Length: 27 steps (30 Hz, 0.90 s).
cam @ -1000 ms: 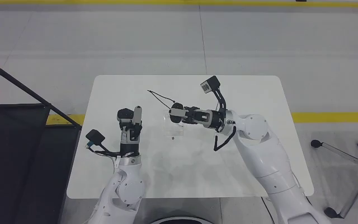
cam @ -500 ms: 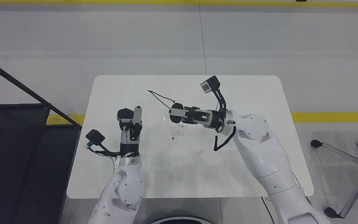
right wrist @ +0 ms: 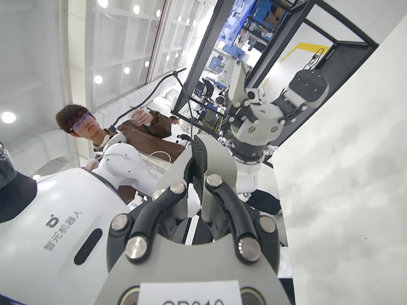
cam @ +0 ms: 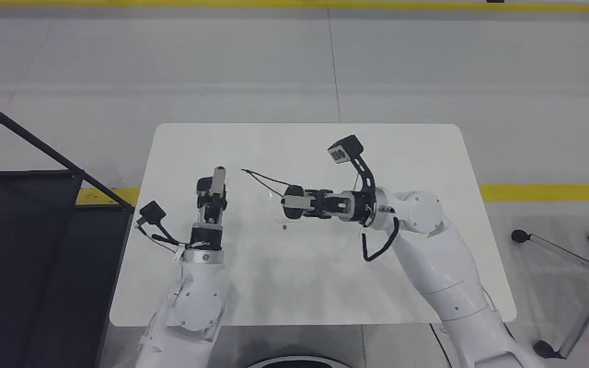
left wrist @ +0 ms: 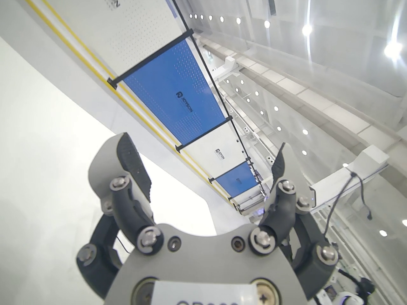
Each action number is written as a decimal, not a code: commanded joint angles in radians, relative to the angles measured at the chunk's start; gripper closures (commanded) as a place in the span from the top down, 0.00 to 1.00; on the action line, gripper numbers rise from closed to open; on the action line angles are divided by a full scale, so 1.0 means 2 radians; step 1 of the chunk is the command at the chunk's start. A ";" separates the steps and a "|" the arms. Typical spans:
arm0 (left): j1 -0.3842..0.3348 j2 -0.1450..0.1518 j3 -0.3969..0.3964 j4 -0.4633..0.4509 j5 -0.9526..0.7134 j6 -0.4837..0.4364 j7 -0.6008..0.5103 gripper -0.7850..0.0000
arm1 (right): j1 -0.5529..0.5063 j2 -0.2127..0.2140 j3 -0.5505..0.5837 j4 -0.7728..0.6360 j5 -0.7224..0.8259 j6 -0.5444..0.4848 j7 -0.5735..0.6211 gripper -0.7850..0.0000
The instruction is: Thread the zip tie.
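Right pincer (right wrist: 195, 147), with its ribbed black pads pressed together, pinches one end of the thin black zip tie (cam: 262, 178). The tie is bent back into a slender, narrow V over the smooth white desk (cam: 414, 156). Left pincer (left wrist: 203, 150) stands well apart near the desk's other side, its grey curved fingers (left wrist: 127, 160) spread wide.

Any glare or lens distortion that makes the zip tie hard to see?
Left wrist view: ceiling lamps flare, yellow floor lines bow. Right wrist view: more lamps glare, yet the zip tie stands out dark. Top view: even light, no glare.
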 commanded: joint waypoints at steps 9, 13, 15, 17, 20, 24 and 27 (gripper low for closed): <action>0.001 0.011 -0.052 -0.016 -0.157 0.020 -0.201 1.00 | 0.016 -0.001 -0.010 0.032 0.013 -0.002 0.032 0.00; 0.001 0.011 -0.052 -0.016 -0.157 0.020 -0.201 1.00 | 0.016 -0.001 -0.010 0.032 0.013 -0.002 0.032 0.00; 0.003 0.011 -0.045 -0.015 -0.171 0.020 -0.205 1.00 | 0.016 -0.001 -0.010 0.032 0.013 -0.002 0.032 0.00; 0.002 0.009 -0.034 -0.023 -0.238 0.027 -0.222 1.00 | 0.010 -0.001 -0.012 0.029 0.000 0.005 0.005 0.00; 0.000 0.008 -0.033 -0.037 -0.328 0.051 -0.250 1.00 | 0.005 -0.002 -0.015 0.033 0.008 -0.001 0.001 0.00; 0.002 0.009 -0.044 -0.049 -0.425 0.080 -0.283 1.00 | 0.010 -0.004 -0.020 0.056 0.021 -0.012 0.017 0.00; 0.004 0.010 -0.056 -0.051 -0.479 0.101 -0.306 1.00 | 0.015 -0.005 -0.021 0.073 0.037 -0.021 0.027 0.00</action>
